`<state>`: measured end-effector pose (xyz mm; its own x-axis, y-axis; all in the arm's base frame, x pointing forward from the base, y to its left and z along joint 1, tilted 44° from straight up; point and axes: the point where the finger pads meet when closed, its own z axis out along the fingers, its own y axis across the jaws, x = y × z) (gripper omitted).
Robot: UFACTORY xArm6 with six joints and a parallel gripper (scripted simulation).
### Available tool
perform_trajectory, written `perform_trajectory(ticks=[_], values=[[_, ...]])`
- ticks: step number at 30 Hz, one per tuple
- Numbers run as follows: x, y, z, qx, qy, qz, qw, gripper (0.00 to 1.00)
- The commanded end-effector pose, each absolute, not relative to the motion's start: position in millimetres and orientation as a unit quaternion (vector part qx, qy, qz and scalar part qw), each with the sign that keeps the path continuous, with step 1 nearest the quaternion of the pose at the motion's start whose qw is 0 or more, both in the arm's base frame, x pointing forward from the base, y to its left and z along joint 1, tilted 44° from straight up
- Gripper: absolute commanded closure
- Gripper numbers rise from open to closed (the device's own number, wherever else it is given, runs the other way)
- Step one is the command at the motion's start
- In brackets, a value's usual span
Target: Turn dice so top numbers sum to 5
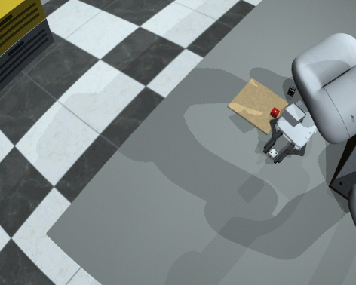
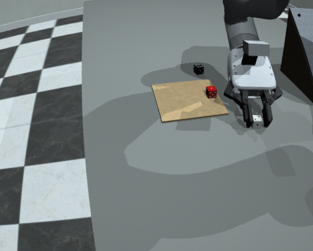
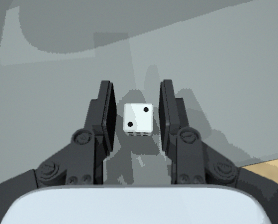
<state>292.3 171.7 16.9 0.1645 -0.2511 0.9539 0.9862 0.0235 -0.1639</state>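
Gripper: the pincer (image 1: 271, 154) (image 2: 258, 125) (image 3: 137, 95) points down over the gray table (image 1: 139, 222) (image 2: 155, 202) (image 3: 50, 100), partway open and gripping nothing, a gap showing on either side of the die between its fingers.
White die: the white die (image 1: 273, 153) (image 2: 256, 121) (image 3: 138, 119) sits off the mat, to its right toward the near side, two pips on top.
Red die: the red die (image 1: 274, 112) (image 2: 211, 91) rests on the mat near its right edge, a single pip on top.
Black die: the black die (image 1: 291, 91) (image 2: 198, 69) sits on the table just beyond the mat's far edge, its top count too small to read surely.
Mat: the tan mat (image 1: 252, 101) (image 2: 185, 99) (image 3: 265, 170) lies flat, left of the pincer, carrying one die of three.
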Motion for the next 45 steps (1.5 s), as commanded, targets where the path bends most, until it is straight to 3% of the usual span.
perform_trajectory(ticks=[1,45], values=[[293.1,171.1,17.2,-0.471,-0.39,-0.516,0.599,0.64],[292.8,154.8,13.0,-0.471,-0.39,-0.516,0.599,0.64]])
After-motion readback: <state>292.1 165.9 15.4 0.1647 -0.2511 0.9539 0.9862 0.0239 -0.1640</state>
